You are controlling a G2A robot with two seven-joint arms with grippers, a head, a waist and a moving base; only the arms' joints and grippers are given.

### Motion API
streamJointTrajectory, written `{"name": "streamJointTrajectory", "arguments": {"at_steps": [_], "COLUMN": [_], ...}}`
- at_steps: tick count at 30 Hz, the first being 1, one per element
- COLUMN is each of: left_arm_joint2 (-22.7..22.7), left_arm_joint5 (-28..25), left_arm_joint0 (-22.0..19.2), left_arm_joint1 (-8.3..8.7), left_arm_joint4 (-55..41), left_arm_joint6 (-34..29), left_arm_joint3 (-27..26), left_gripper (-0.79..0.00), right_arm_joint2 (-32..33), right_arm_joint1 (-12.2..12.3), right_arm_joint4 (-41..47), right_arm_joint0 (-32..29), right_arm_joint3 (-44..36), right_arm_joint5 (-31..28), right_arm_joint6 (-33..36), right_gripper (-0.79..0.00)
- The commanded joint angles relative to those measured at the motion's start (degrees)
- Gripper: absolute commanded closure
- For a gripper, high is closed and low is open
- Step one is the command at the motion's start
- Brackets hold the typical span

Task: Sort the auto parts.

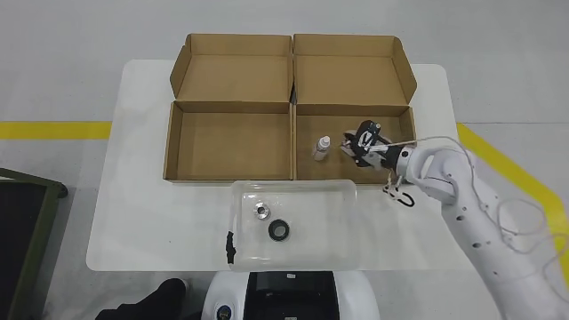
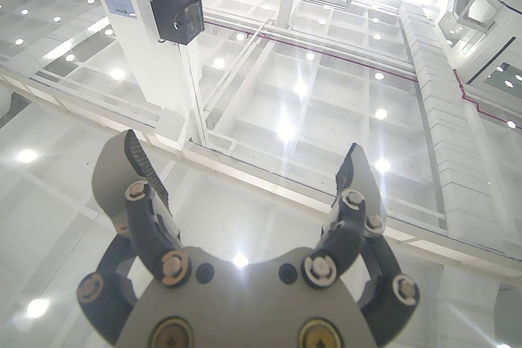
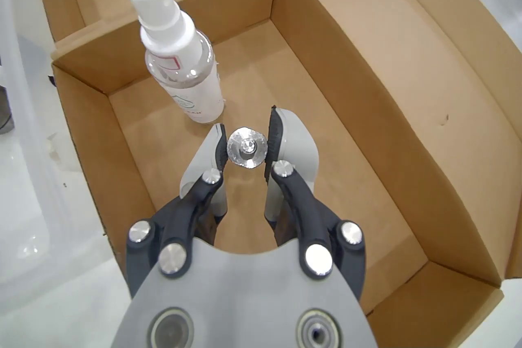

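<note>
The right claw pinches a small shiny part just beside the bottle. It hangs inside the bottle's brown box, likely so the part can drop where it belongs. The left claw is wide open, holding nothing.

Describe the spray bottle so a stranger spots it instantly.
On the white table sit two open cardboard boxes. In the right one stands a bottle. It is clear with a white spray cap, unlike the metal part in the right claw.
</note>
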Motion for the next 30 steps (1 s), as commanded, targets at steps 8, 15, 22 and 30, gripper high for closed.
{"name": "streamJointTrajectory", "arguments": {"at_steps": [8, 15, 22, 30], "left_arm_joint2": [0.0, 0.0, 0.0, 0.0], "left_arm_joint5": [0.0, 0.0, 0.0, 0.0], "left_arm_joint0": [0.0, 0.0, 0.0, 0.0], "left_arm_joint1": [0.00, 0.00, 0.00, 0.00], "left_arm_joint4": [0.0, 0.0, 0.0, 0.0], "left_arm_joint6": [0.0, 0.0, 0.0, 0.0], "left_arm_joint3": [0.0, 0.0, 0.0, 0.0], "left_gripper": [-0.785, -0.785, -0.785, -0.785], "right_arm_joint2": [-2.6, -3.2, -1.8, 3.4], "right_arm_joint1": [-0.6, -0.8, -0.5, 0.6], "right_arm_joint4": [-0.9, -1.4, -0.6, 1.1], "right_arm_joint0": [1.8, 2.1, 1.2, -2.5], "right_arm_joint3": [2.8, 3.2, 0.9, -7.5], "right_arm_joint5": [0.5, 0.6, 0.7, 0.1], "right_arm_joint6": [0.3, 0.6, 0.1, -0.5], "right_gripper": [0.000, -0.422, -0.785, -0.785]}}
